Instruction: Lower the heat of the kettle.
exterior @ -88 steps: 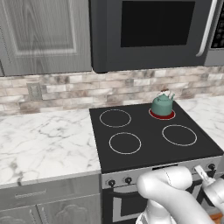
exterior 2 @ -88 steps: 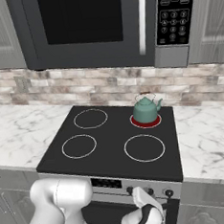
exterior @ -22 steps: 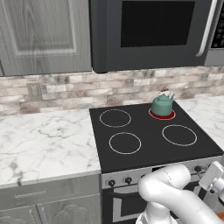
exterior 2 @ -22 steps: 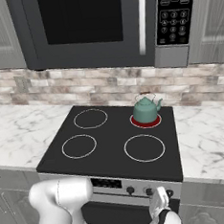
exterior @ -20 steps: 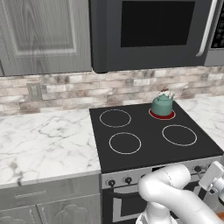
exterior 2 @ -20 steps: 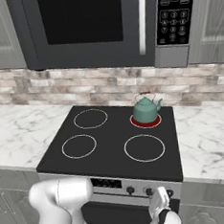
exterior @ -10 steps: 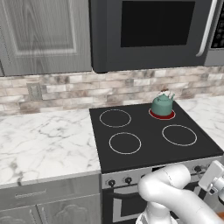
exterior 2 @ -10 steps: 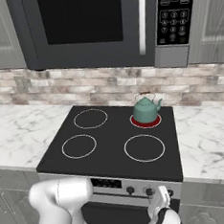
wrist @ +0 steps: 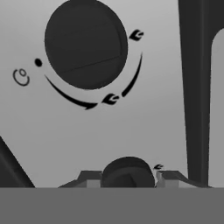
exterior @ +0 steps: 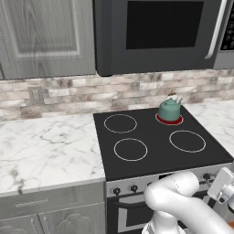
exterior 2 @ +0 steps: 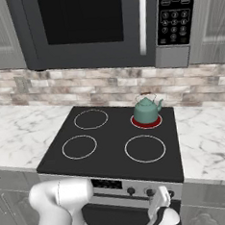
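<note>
Left base view first: the kettle (exterior: 169, 110) sits on the back right burner (exterior: 169, 119), which glows red under it, so the heat is on and the turning-down looks not yet done. Its spout points right and a little toward the wall, long axis running left-right along the stove (exterior: 155, 141). Down at the front panel, the hand (exterior: 223, 186) is at the right-end knobs.

Right base view now: kettle on the same red ring, spout aimed right, marble worktop (exterior 2: 211, 139) on either side. The hand sits low against the knob row.

Hand view: one big dark knob (wrist: 85, 43) up top with its flame marks, and a second knob (wrist: 128, 172) sits right between the fingertips (wrist: 92, 178) — touching or just bracketing it, I cannot tell.
</note>
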